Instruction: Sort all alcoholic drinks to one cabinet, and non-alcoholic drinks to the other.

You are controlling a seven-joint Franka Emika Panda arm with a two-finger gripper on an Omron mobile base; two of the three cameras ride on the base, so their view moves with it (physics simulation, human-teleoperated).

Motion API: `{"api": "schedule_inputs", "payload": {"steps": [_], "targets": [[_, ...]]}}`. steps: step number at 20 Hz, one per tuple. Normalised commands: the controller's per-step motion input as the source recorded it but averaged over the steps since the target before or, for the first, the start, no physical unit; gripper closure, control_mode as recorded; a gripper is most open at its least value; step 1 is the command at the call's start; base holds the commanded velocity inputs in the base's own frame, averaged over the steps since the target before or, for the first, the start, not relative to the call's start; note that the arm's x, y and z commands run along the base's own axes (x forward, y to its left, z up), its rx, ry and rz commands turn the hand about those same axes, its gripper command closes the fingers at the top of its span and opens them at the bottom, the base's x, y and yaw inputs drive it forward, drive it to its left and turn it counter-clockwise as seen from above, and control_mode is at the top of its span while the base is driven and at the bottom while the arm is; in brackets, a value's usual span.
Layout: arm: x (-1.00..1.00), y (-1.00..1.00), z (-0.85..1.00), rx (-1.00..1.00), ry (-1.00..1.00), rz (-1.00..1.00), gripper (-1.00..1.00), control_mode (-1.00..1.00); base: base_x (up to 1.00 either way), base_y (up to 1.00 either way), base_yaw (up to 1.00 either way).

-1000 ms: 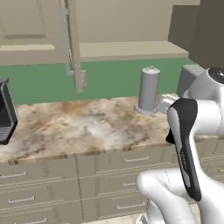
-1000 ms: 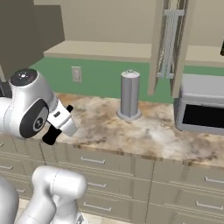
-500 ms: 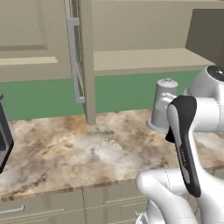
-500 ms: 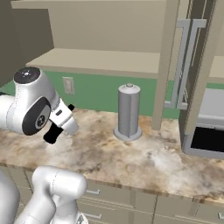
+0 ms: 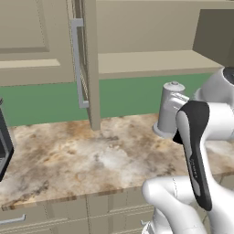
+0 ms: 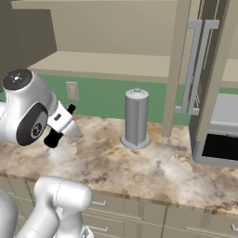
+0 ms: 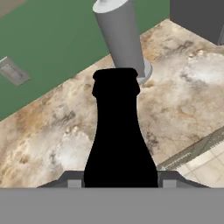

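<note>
While the claw [image 7: 119, 177] grips a black cola bottle [image 7: 119, 135], open cabinet shelf [image 6: 116, 62] bare

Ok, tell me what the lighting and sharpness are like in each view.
Hand view: the all-black contoured cola bottle is a flat silhouette with no highlights. Left base view: flat, even light, and the speckled marble counter looks soft. Right base view: the grey metal cylinder canister shows soft vertical shading.

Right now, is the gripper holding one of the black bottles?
Yes, in the hand view a black bottle rises between the fingertips of the gripper, above the counter.
</note>
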Motion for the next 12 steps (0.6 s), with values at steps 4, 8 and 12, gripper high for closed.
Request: {"api": "schedule_inputs", "payload": {"steps": [4,8,12], "targets": [[-0.01,-0.05,0.58,-0.01,-0.29,0.00,1.00,-1.00,0.00,0.00,0.00],[0.02,-0.08,0.49,0.00,-0.24,0.10,1.00,-1.00,0.00,0.00,0.00],[0.18,0.00,0.46,0.00,-0.21,0.21,1.00,-1.00,0.00,0.00,0.00]]}}
